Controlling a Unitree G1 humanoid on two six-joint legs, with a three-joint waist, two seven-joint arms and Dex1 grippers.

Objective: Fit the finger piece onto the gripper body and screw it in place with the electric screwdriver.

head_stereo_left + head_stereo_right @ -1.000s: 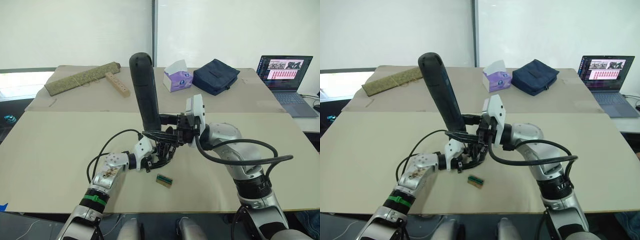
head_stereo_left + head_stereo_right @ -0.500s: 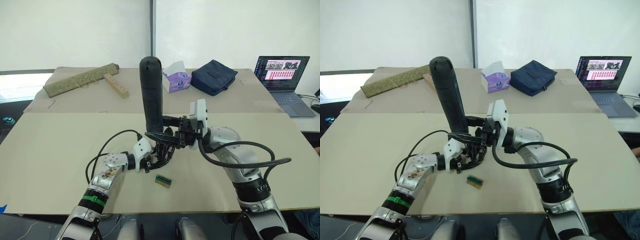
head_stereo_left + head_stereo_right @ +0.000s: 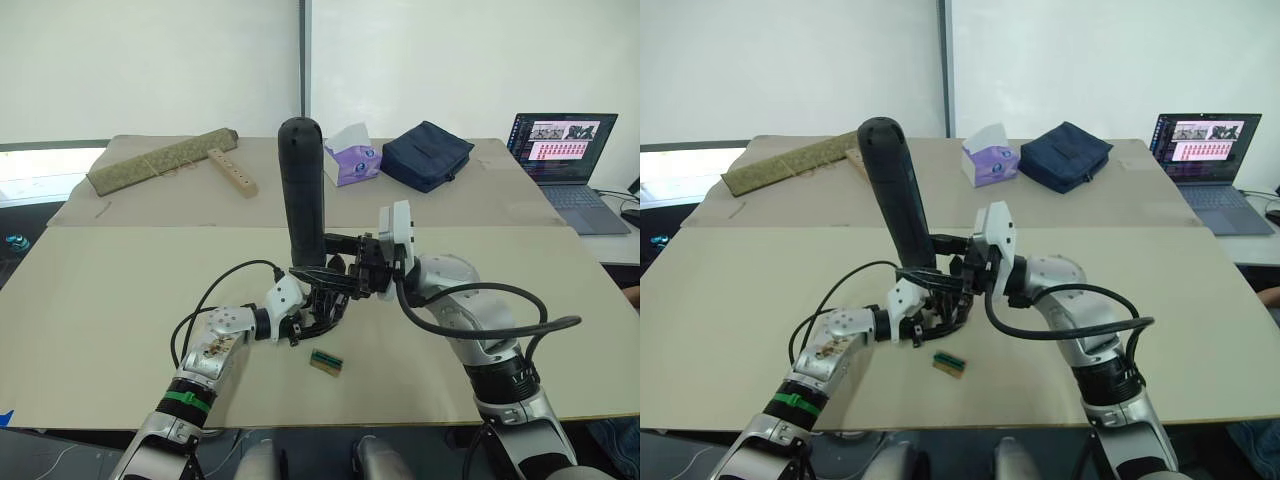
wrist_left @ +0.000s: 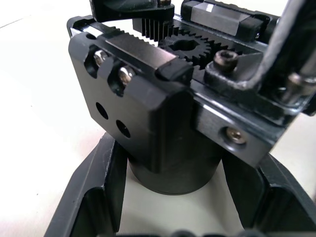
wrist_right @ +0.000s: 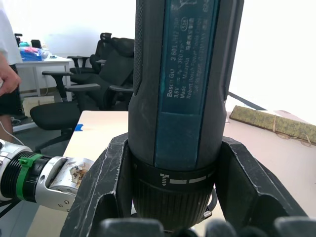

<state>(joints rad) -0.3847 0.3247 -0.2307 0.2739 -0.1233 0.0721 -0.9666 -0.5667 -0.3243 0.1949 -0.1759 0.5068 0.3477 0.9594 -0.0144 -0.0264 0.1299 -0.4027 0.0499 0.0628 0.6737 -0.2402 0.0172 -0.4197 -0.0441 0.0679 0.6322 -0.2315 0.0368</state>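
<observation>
We saw the right gripper (image 5: 175, 197) clamping the electric screwdriver (image 5: 182, 98), labelled "Bosch GO 3.6V"; the left gripper (image 4: 173, 197) clasped the gripper body (image 4: 163, 128).

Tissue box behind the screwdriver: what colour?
Purple and white tissue box, clearest in the left eye view.

A label on the electric screwdriver (image 5: 185, 74) reads "Bosch GO," "3 601 JH2," "3,6V" and "Robert Bosch Power Tools GmbH"; smaller print is illegible.
</observation>
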